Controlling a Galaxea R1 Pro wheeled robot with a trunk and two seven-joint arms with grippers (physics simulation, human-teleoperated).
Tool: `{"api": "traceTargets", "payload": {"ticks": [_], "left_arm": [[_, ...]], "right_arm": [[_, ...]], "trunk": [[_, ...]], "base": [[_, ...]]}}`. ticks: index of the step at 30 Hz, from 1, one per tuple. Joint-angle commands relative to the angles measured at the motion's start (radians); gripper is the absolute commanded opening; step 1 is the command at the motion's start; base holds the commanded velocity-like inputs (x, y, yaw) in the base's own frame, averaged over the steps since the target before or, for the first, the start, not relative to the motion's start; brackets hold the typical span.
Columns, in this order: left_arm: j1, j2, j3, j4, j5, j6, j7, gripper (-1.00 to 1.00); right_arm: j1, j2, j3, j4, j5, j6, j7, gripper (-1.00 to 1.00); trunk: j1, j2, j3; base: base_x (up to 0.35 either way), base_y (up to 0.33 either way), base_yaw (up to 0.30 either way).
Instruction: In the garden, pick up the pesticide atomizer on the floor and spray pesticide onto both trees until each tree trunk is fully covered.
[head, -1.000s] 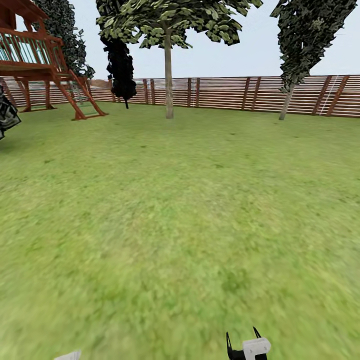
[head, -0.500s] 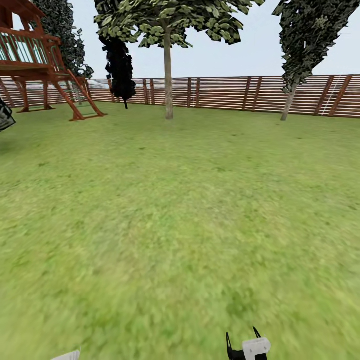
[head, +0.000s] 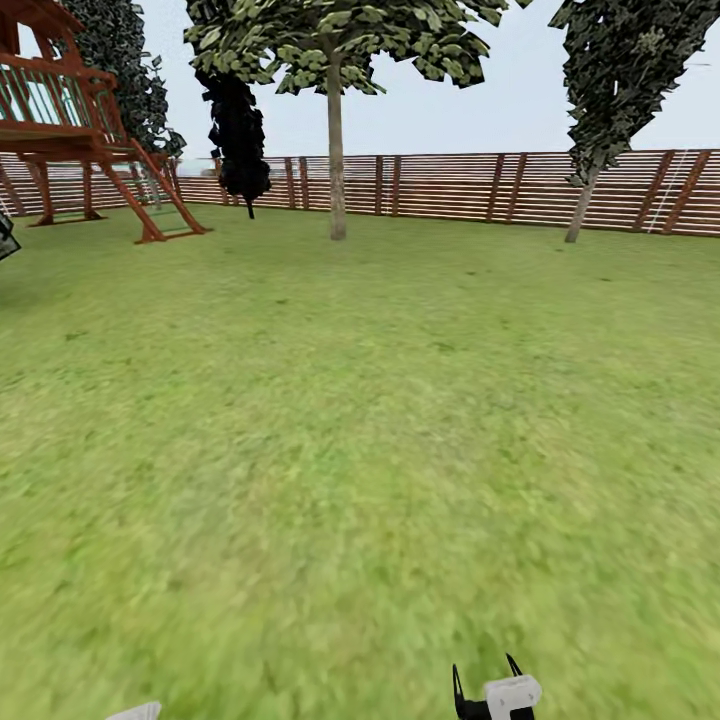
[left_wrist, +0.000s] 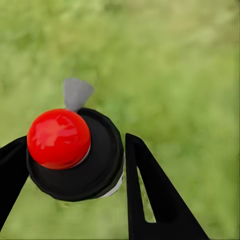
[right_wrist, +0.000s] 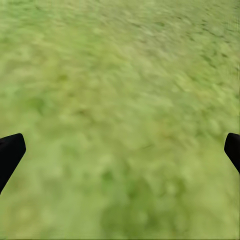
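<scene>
Pesticide atomizer (left_wrist: 75, 155) seen clamped in left pincer (left_wrist: 70, 165); right pincer (right_wrist: 120, 150) spread open. Open lawn (head: 360, 420) extends to tree trunk (head: 337, 160), fence (head: 480, 185) behind.

No legible text, labels, numbers or signs anywhere.

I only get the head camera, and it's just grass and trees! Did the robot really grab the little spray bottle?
Observer: Yes. In the left wrist view the pesticide atomizer, black with a red tip, sits between the left gripper fingers.
Operator: What's the other hand holding?
Observer: Nothing. The right gripper has its fingers spread wide apart.
Operator: What's under that hand?
Observer: Just the green lawn, blurry in the right wrist view.
Operator: Is the bottle squirting?
Observer: No white specks show around the red tip.
</scene>
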Motion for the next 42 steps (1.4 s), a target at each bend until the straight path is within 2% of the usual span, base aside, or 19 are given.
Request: {"api": "traceTargets", "payload": {"ticks": [1,42], "left_arm": [[-0.001,0.000,0.008,0.001,-0.009,-0.004,0.001,-1.00],[0.000,0.000,0.008,0.001,-0.009,-0.004,0.001,-1.00]], "right_arm": [[-0.001,0.000,0.001,0.001,0.009,0.000,-0.010,1.00],[-0.001,0.000,0.001,0.001,0.009,0.000,-0.010,1.00]], "trunk": [[0.000,0.000,-0.001],[0.000,0.000,-0.001]], "base": [[0.339,0.000,0.000],[0.339,0.000,0.000]]}}
